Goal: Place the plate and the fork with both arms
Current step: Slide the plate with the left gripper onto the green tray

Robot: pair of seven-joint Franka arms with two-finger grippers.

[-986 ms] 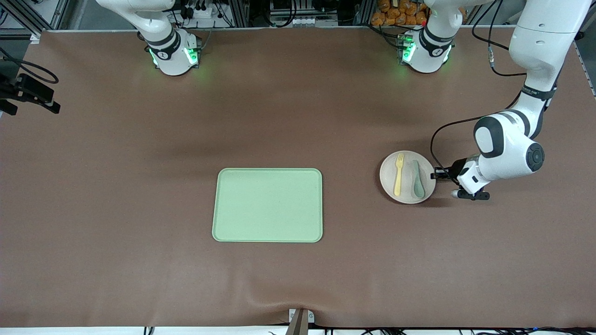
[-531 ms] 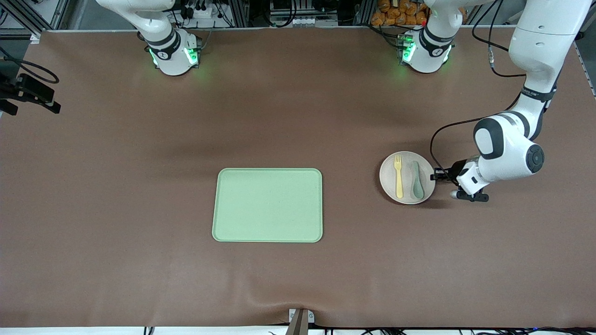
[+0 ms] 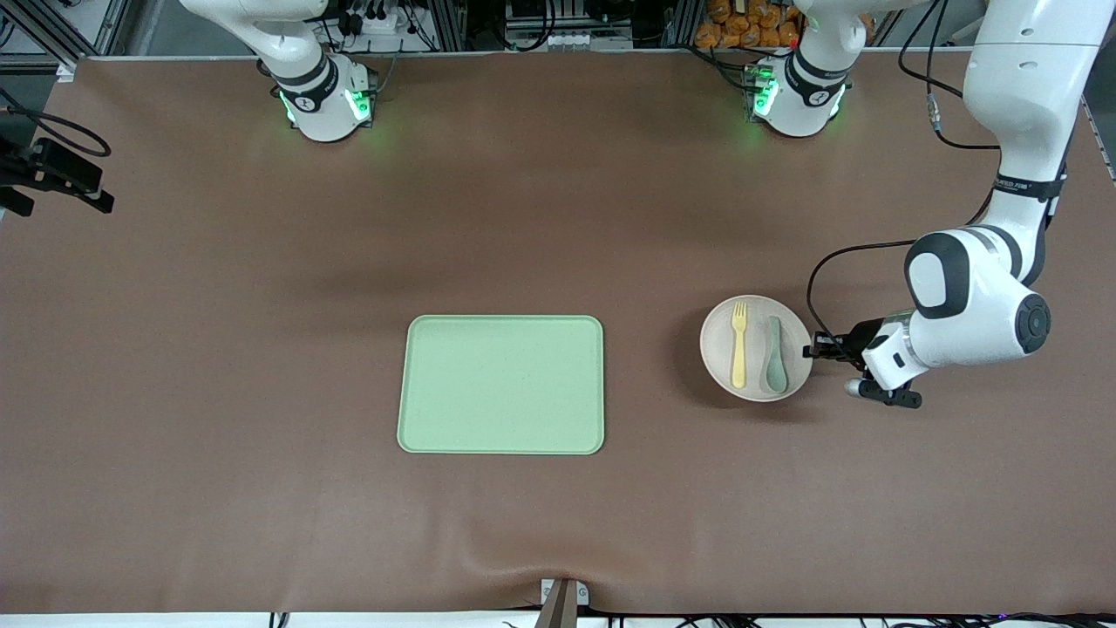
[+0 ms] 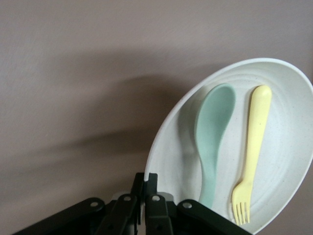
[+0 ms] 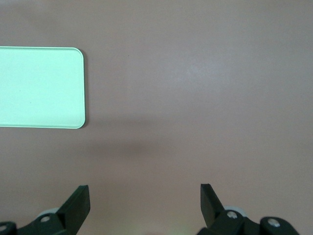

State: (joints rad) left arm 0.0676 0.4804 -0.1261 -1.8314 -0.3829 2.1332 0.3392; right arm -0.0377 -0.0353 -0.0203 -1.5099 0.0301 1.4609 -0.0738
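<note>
Plate (image 3: pixel 757 348), round and off-white, is hanging just above the brown table (image 3: pixel 558 523) toward the left arm's end of the worktop, tilted in the left wrist view and casting a shadow on the cloth beneath it. Lying on it side by side are the pale-yellow fork (image 3: pixel 739 344) and a grey-green spoon (image 3: pixel 774 354), the fork on the side toward the tray. The left gripper (image 3: pixel 815 347) is pinching the plate's rim at the edge toward the left arm's end, its fingers (image 4: pixel 145 188) standing narrow and clamped on the rim. The light-green tray (image 3: pixel 501 385) is sitting flat near the middle of the worktop, well apart from the plate and closer to the front edge than to the bases. The right gripper (image 5: pixel 145 203) is waiting in the air with its fingers spread wide, looking down on bare table with one end of the tray in sight; only the right arm's base is showing in the front view, at the worktop's top edge.
</note>
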